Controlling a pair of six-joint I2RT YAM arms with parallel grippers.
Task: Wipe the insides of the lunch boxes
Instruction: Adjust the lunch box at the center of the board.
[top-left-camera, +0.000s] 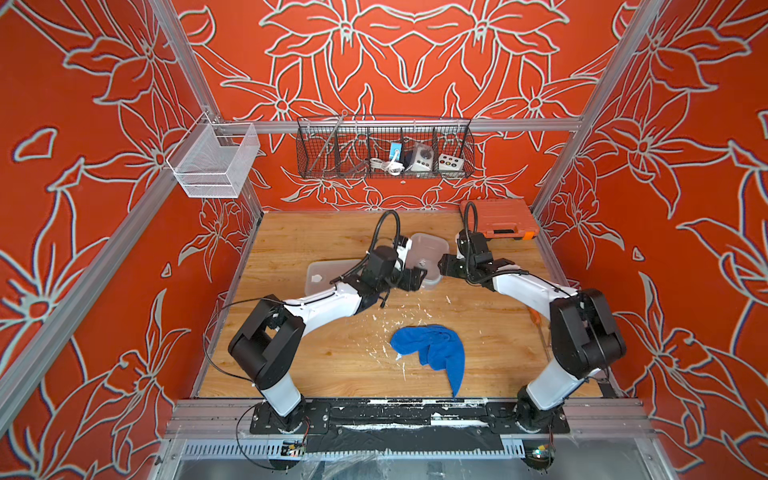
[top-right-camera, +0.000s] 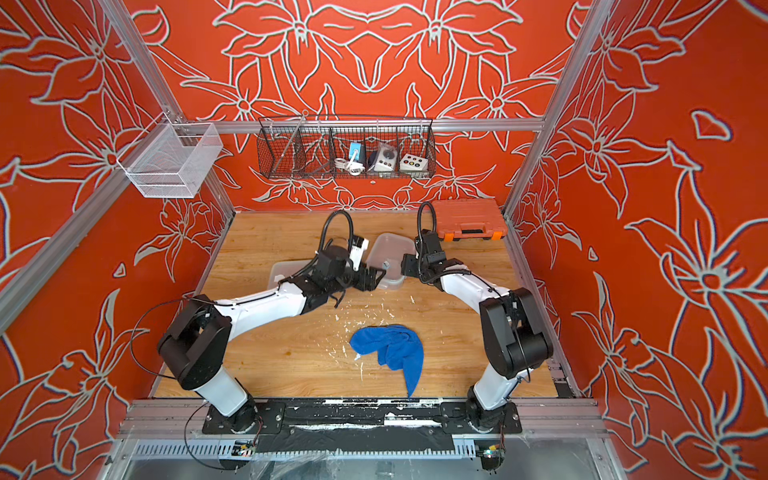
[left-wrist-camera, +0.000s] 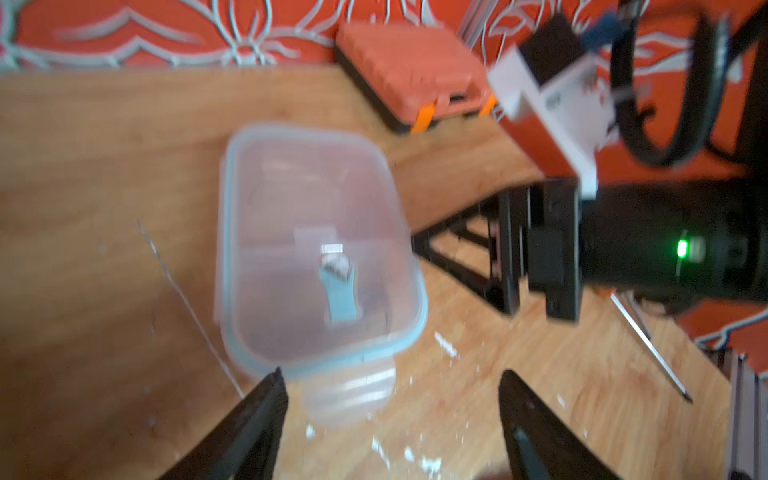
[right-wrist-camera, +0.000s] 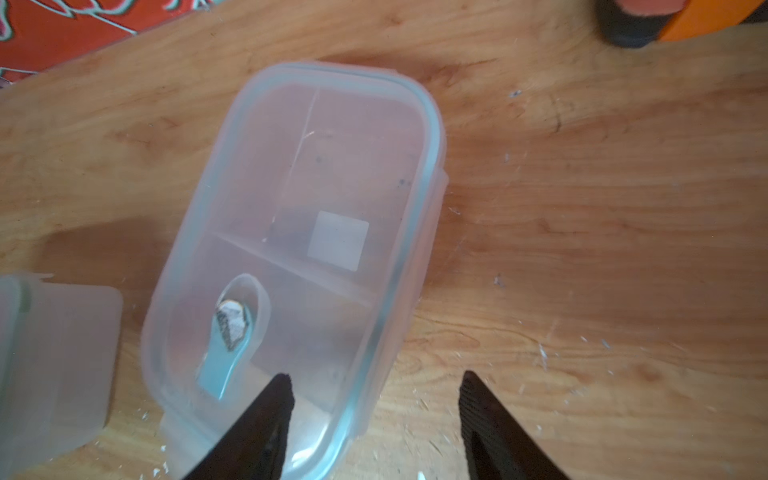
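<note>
A translucent lunch box (top-left-camera: 428, 253) (top-right-camera: 388, 255) stands at the table's far middle, between both grippers. The right wrist view shows the lunch box (right-wrist-camera: 307, 208) divided inside, with a white sticker (right-wrist-camera: 338, 241) and a pale blue tab (right-wrist-camera: 226, 349). My left gripper (top-left-camera: 419, 277) (left-wrist-camera: 392, 386) is open just short of a short end, nothing between its fingers. My right gripper (top-left-camera: 441, 264) (right-wrist-camera: 376, 386) is open, one finger over the box's corner, the other over bare wood. A second lunch box (top-left-camera: 326, 276) (right-wrist-camera: 54, 365) lies left, partly hidden by my left arm.
A crumpled blue cloth (top-left-camera: 432, 349) (top-right-camera: 390, 353) lies near the table's front middle among white crumbs. An orange tool case (top-left-camera: 498, 222) (left-wrist-camera: 409, 70) sits at the far right corner. A screwdriver (top-left-camera: 540, 332) lies beside my right arm.
</note>
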